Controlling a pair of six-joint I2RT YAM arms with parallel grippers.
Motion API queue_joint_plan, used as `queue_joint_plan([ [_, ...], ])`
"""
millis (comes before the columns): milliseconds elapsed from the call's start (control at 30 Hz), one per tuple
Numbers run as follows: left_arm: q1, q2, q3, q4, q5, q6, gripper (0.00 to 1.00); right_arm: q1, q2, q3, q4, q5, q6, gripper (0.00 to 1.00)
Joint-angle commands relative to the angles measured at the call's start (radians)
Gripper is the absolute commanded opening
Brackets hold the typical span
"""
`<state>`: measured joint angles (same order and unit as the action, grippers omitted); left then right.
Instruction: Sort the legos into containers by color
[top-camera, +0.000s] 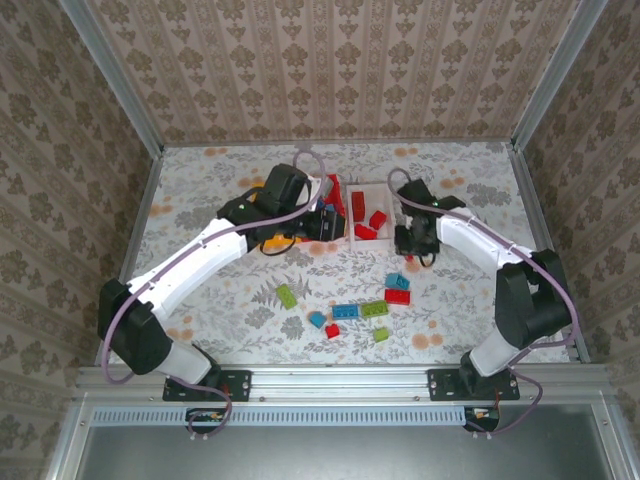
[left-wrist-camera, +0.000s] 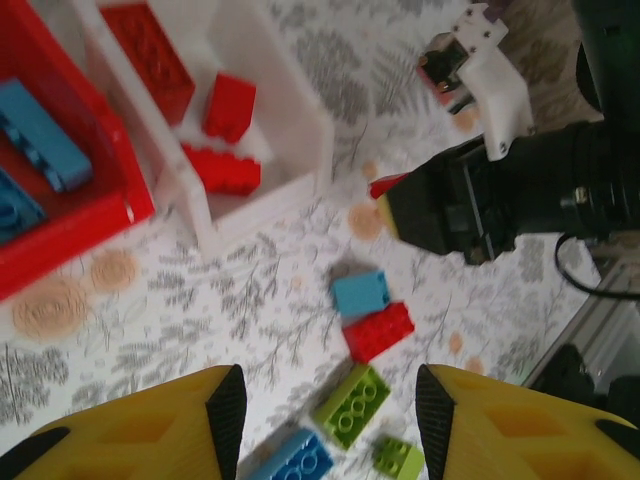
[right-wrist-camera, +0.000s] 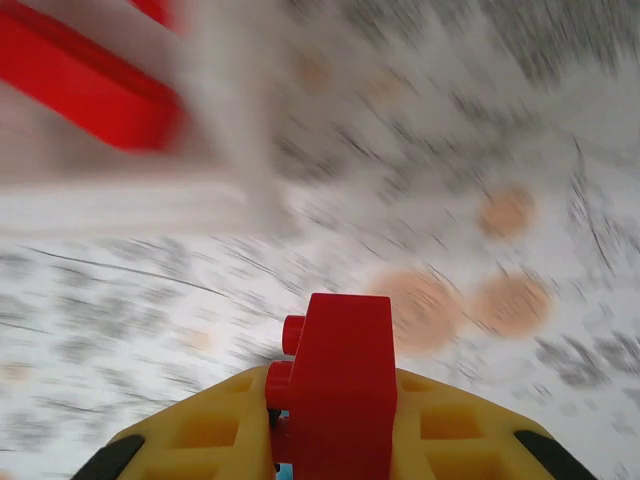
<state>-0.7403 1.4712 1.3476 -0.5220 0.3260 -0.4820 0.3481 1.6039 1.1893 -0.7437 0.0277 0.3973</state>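
Left gripper (left-wrist-camera: 330, 420): the jaws are seen wide apart and nothing is held. It is positioned over the red bin, just left of the white bin (left-wrist-camera: 300, 120).

Right gripper (top-camera: 413, 242): it is closed on a red brick (right-wrist-camera: 340, 385). The brick is held upright between the yellow fingers (right-wrist-camera: 200, 430), with its studs facing left. In the top view this gripper is located just right of the white bin. The right wrist view is motion-blurred; a pale bin wall and a red piece behind it are made out at upper left.

Bins: three red pieces (left-wrist-camera: 230, 105) are recorded in the white bin. The red bin (left-wrist-camera: 70, 225) is set against its left side, and blue pieces (left-wrist-camera: 40, 135) are seen inside. The orange bin (top-camera: 272, 238) is largely covered by the left arm, so its contents cannot be told.

Loose bricks, noted on the table between the bins and the arm bases:
- a lime one (top-camera: 287, 295) apart to the left
- a blue (top-camera: 317, 319) and a red (top-camera: 332, 330) touching
- a blue (top-camera: 346, 312) beside a lime (top-camera: 374, 308)
- a lime (top-camera: 381, 334) nearest the bases
- a blue (top-camera: 397, 281) against a red (top-camera: 397, 296) below the right gripper
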Motion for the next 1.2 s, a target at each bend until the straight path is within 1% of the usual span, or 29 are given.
queue_joint_plan([
  [0,-0.005,0.019,0.081,0.035,-0.058,-0.026,0.51,0.029,0.035,0.134,0.003,0.016,0.044,0.23],
  [100,-0.004,0.053,0.116,0.034,-0.064,-0.023,0.51,0.031,0.138,0.262,0.013,0.016,0.086,0.23],
  [200,-0.003,0.071,0.133,0.039,-0.061,-0.021,0.51,0.029,0.250,0.402,0.010,0.037,0.095,0.23],
  [367,-0.004,0.069,0.130,0.037,-0.064,-0.019,0.51,0.008,0.439,0.605,-0.047,0.027,0.110,0.23],
  [533,-0.004,0.049,0.103,0.034,-0.069,-0.019,0.51,0.007,0.549,0.729,-0.092,0.024,0.105,0.27],
  [600,-0.002,0.042,0.093,0.032,-0.072,-0.018,0.52,0.006,0.574,0.752,-0.112,0.025,0.109,0.32],
  [733,-0.003,0.044,0.078,-0.001,-0.071,-0.001,0.52,0.005,0.575,0.750,-0.113,0.026,0.112,0.42],
  [800,-0.001,0.043,0.055,-0.009,-0.071,0.010,0.52,0.006,0.560,0.741,-0.106,0.026,0.111,0.46],
  [900,-0.001,0.043,0.020,-0.044,-0.077,0.026,0.52,0.009,0.536,0.738,-0.103,0.024,0.109,0.46],
  [1000,0.005,0.028,-0.018,-0.122,-0.116,0.023,0.52,0.019,0.495,0.736,-0.100,0.026,0.099,0.46],
  [1100,0.038,-0.008,-0.097,-0.206,-0.149,-0.036,0.52,0.043,0.415,0.695,-0.068,0.044,0.080,0.46],
  [1167,0.078,-0.032,-0.167,-0.255,-0.153,-0.107,0.52,0.069,0.335,0.616,-0.013,0.043,0.056,0.46],
])
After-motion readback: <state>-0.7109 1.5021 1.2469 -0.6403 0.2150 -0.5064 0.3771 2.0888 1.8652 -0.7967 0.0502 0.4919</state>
